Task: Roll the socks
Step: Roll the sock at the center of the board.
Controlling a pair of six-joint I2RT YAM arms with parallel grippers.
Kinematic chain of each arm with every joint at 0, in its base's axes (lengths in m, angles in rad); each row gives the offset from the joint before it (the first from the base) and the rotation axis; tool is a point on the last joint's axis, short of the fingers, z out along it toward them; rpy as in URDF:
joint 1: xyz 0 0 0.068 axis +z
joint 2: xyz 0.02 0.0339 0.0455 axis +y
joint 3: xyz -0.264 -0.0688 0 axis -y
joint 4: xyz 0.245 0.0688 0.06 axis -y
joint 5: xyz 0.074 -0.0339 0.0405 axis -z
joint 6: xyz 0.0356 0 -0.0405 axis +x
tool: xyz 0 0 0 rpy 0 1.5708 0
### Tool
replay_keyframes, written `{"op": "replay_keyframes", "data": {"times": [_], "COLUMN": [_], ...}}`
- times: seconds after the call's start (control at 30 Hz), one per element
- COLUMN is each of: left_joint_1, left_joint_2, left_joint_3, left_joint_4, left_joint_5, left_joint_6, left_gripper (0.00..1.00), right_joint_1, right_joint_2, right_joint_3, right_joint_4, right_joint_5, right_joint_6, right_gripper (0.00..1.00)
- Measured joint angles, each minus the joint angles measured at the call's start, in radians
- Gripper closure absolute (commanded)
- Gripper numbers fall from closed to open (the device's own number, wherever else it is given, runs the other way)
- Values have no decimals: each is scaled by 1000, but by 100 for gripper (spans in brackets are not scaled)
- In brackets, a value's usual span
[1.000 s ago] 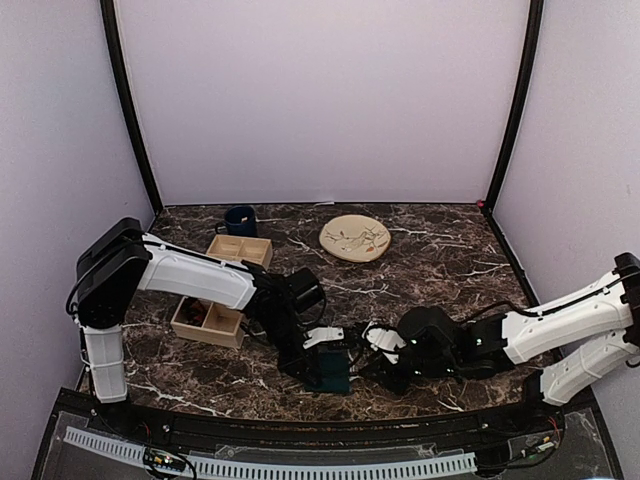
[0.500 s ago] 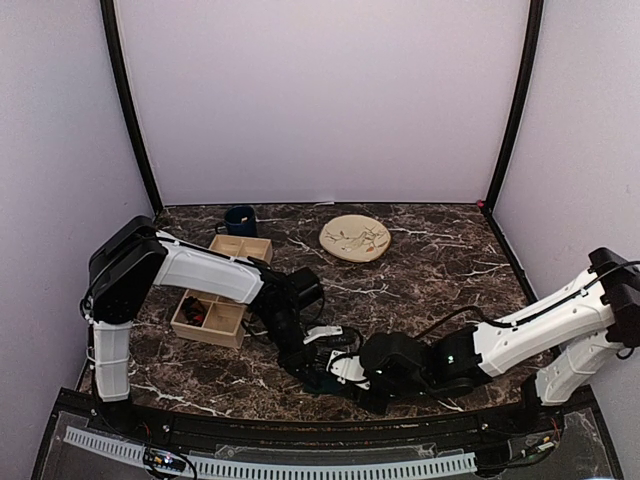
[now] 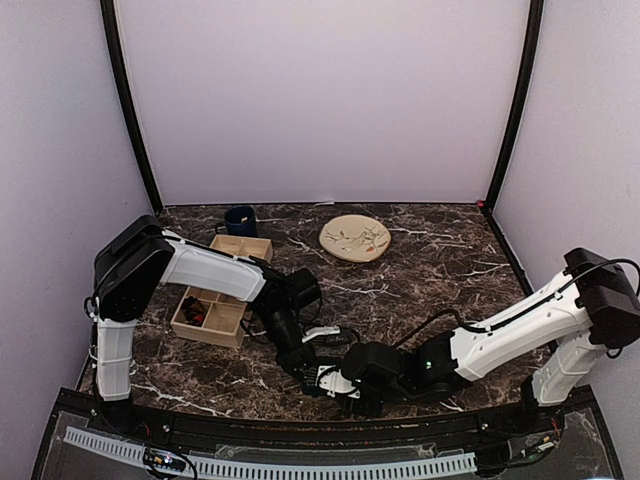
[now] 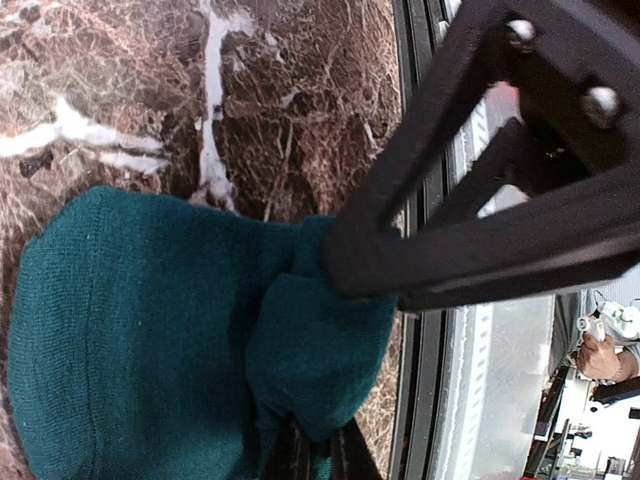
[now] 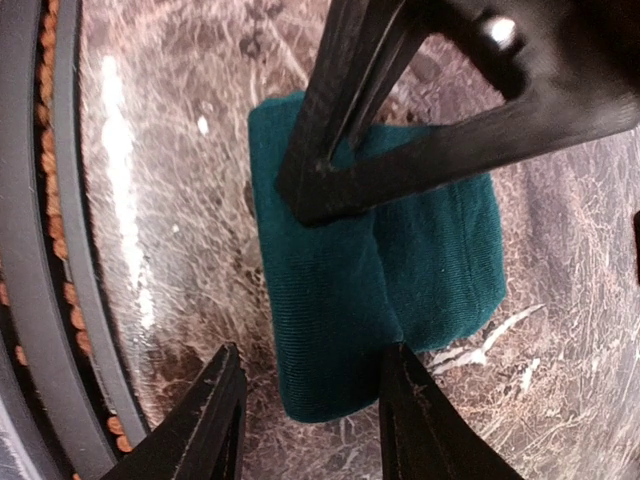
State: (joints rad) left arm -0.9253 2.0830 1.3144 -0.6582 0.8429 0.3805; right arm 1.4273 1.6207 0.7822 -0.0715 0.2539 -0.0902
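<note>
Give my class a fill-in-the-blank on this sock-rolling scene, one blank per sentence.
1. The left fingers are pinched ___ on the teal sock.
2. The right fingers, either side of its end, are not shut but ___.
3. The round plate lies to the ___ of the blue mug.

Missing: shut; open; right.

Pale lilac walls (image 3: 320, 100) close the booth at nine, twelve and three o'clock, with black posts (image 3: 128, 110) rising in the corners at eleven and one. The table (image 3: 450, 250) is dark brown marble veined white, glossy under soft, even light. At six o'clock a black rail (image 3: 200, 425) and a white perforated strip (image 3: 300, 467) edge it.
</note>
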Motion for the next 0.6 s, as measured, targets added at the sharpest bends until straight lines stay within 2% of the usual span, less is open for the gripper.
{"op": "replay_keyframes", "data": {"times": [0.23, 0.6], "left_joint_1": [2, 5], "left_joint_2": [3, 10], "left_joint_3": [2, 7], "left_joint_4": [-9, -18], "left_joint_5": [7, 18], "left_joint_6": [3, 7], "left_gripper": [100, 100], "right_joint_1": [0, -19], "right_joint_2": [28, 70], "right_joint_3": [8, 26], "right_joint_4": [-5, -4], "right_joint_5": [11, 11], "right_joint_6": [-49, -95], "right_gripper": [60, 70]}}
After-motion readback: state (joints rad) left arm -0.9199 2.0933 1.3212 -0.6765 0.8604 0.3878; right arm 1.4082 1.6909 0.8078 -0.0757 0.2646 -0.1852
